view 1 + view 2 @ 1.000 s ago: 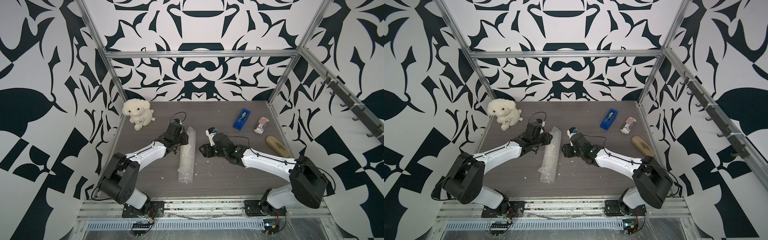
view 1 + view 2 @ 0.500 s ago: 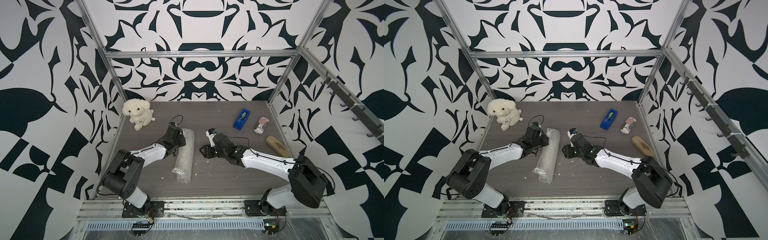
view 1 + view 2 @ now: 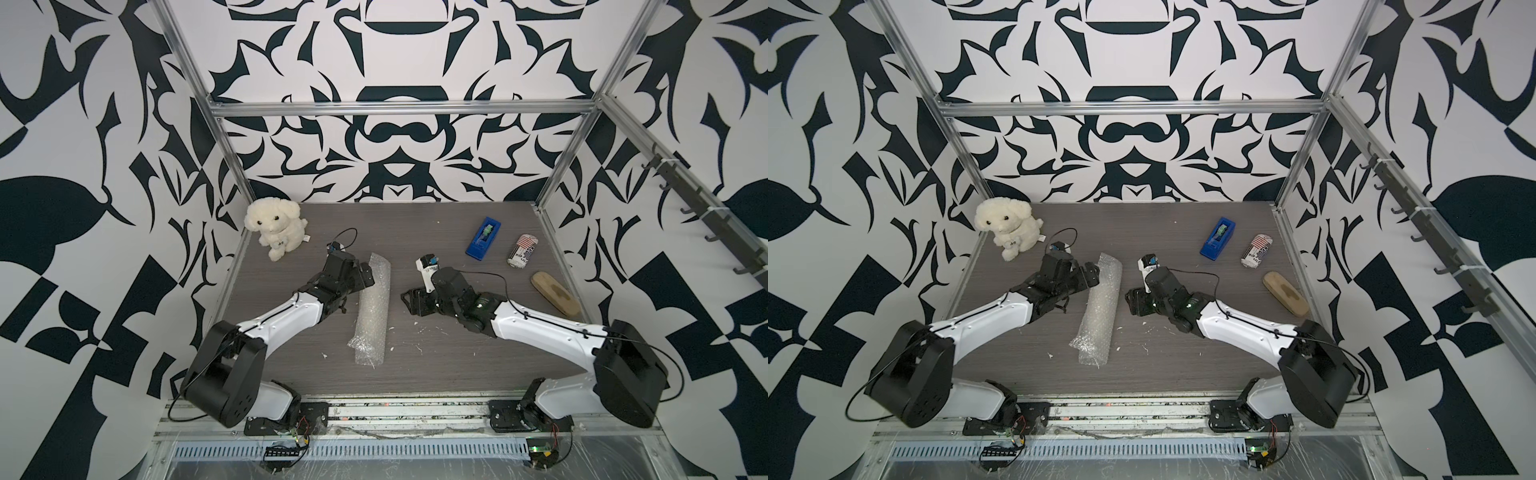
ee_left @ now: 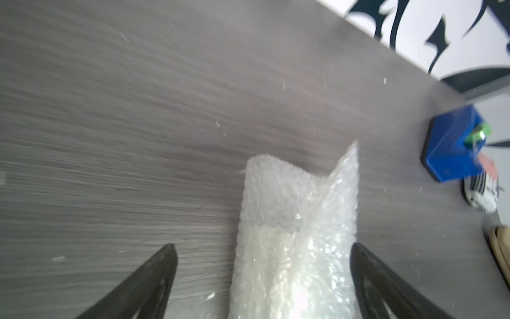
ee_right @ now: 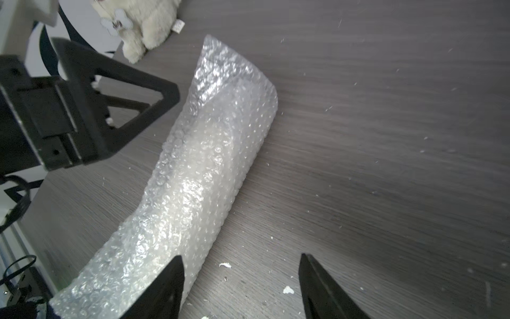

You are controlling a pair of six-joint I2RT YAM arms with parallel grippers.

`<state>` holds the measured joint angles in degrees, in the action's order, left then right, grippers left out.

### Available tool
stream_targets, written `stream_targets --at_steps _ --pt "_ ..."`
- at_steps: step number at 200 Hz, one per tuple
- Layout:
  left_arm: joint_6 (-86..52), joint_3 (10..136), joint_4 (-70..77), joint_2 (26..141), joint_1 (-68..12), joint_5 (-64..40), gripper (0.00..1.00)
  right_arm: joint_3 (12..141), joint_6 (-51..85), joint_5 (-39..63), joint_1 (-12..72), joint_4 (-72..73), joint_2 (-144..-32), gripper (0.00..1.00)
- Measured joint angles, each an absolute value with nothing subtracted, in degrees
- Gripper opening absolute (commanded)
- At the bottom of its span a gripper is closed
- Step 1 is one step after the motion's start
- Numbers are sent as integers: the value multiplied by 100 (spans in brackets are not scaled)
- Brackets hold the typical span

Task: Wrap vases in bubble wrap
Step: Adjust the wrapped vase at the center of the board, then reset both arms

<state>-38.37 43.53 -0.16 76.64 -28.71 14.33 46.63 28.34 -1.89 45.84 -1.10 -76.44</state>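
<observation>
Clear, crinkly bubble wrap (image 3: 372, 309), rolled into a tube around a pale cream-white vase (image 4: 271, 256), lies on the grey wood-grain table (image 3: 436, 232). The left gripper (image 3: 367, 276) straddles one end, jaws spread; the right gripper (image 3: 409, 300) sits beside it, likewise spread. Rolling appears done; drawing both arms back seems next.

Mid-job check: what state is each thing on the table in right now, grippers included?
bubble wrap, rolled into a tube, lying flat
vase, inside the roll, only a pale shape showing through
left gripper, open wide, jaws either side of the roll
right gripper, open, empty, beside the roll
can, lying on its side
plush dog, sitting upright
</observation>
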Motion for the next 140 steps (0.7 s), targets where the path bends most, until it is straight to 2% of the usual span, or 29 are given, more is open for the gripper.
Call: stream_targets --at_steps 19,53,73,102,140 --pt "-3577 4381 -215 6923 -2849 2139 99 4539 2355 -805 4591 -97 -7070 99" --pt "-2552 4150 388 6020 -2377 3127 100 3524 1138 -2292 4401 814 -5870 99" --pt "-2086 3586 1063 5935 -1579 3284 99 2821 611 -2587 3597 1369 -5513 99" --pt "-1500 2976 1529 6523 -659 3205 99 2202 73 -2633 2222 1796 -5481 99" --pt "-788 2447 2744 7655 -397 2853 100 1258 -635 -2532 1671 3188 -6176 99"
